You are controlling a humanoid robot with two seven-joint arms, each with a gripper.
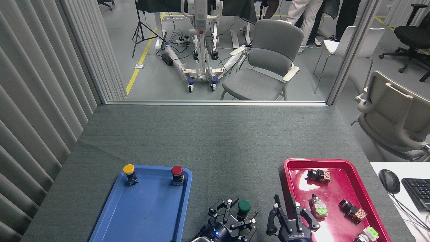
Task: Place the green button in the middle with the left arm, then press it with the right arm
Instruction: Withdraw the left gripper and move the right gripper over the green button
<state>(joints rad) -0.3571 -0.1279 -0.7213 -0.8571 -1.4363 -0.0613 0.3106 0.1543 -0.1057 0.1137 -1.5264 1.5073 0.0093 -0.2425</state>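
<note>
The green button (244, 205) stands upright on the bare grey felt (215, 148), near the table's front edge between the two trays. My left gripper (235, 215), with its blue light glowing, sits low around the button's dark base. Its fingers (220, 206) are spread open on both sides of the base. My right gripper (291, 215) hovers just to the right of the button, at the left rim of the red tray (336, 161). It is open, its fingers (277, 203) pointing away from me, and holds nothing.
A blue tray (144, 211) at the front left carries a yellow button (128, 169) and a red button (177, 171). The red tray holds several small switch parts. A mouse (389, 180) and keyboard (418, 191) lie on a white desk at the right.
</note>
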